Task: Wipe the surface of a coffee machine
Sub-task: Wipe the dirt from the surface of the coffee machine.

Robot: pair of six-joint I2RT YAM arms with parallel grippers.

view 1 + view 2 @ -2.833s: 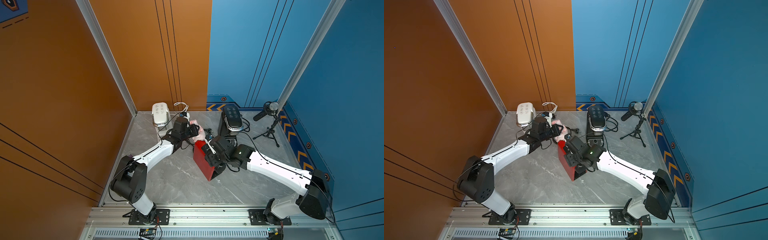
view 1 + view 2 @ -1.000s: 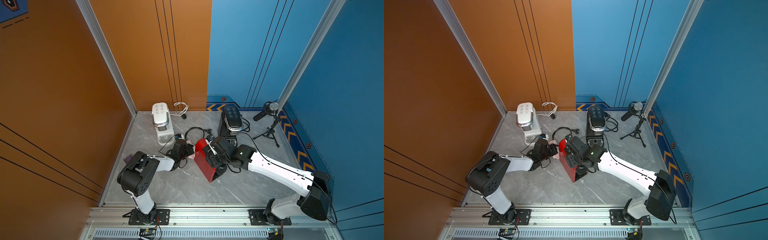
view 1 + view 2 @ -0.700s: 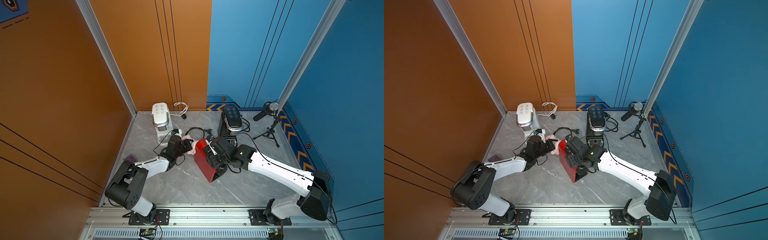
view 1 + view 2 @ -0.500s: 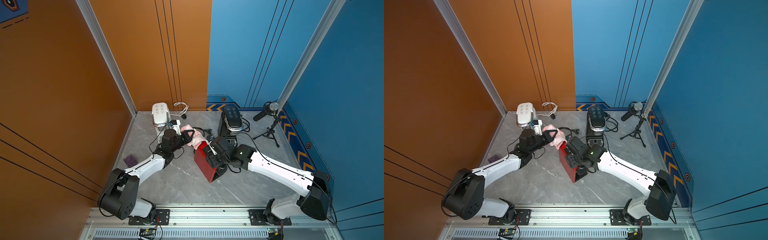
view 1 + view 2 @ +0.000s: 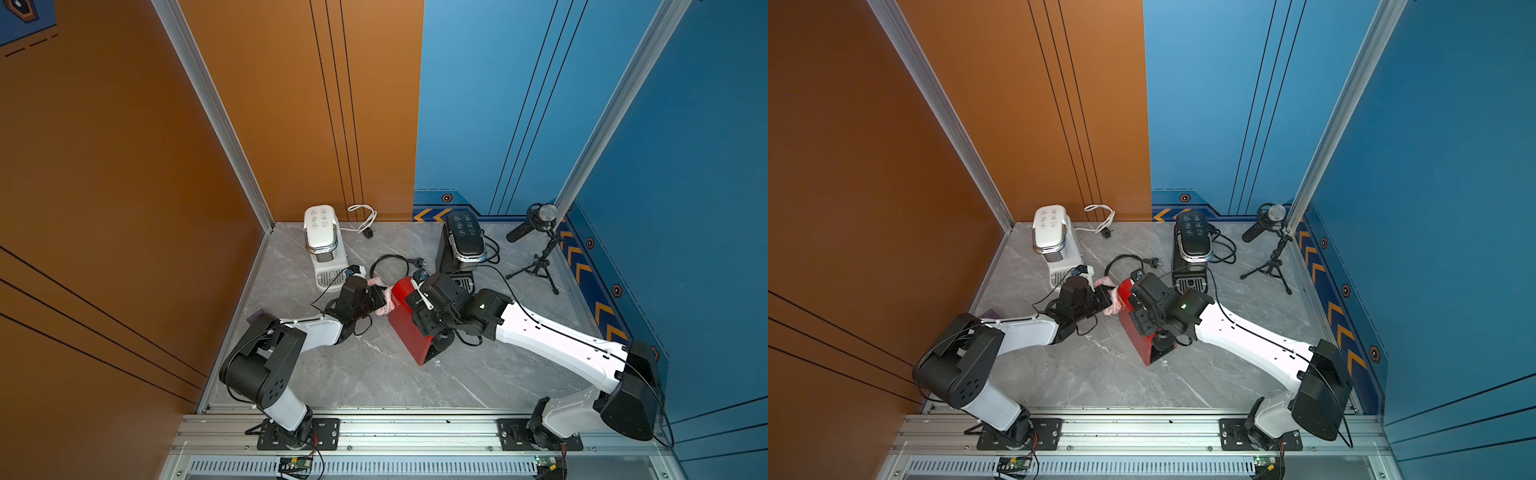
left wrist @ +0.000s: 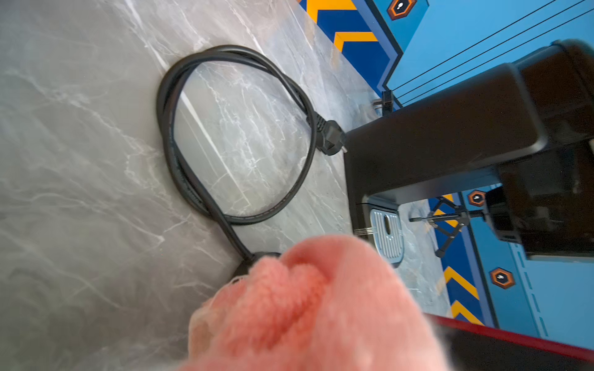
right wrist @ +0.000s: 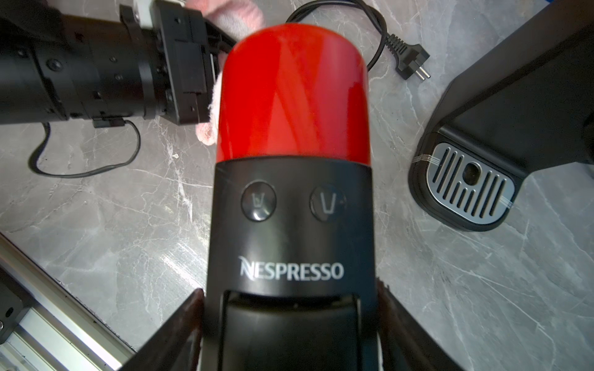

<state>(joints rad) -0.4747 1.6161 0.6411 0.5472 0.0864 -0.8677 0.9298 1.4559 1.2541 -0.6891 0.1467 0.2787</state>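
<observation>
NESPRESSO stands in white letters on the black front of the red coffee machine (image 7: 291, 192), near two round buttons (image 7: 258, 201), each bearing a cup sign. Signs on top of the white machine (image 5: 321, 224) and the black machine (image 5: 467, 232) are too small to read

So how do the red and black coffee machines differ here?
The red coffee machine is held by the right gripper, with the left gripper's pink cloth against its side; the black coffee machine stands untouched. The red one has two round top buttons, the black one an icon panel. Both stand on the grey tabletop.
</observation>
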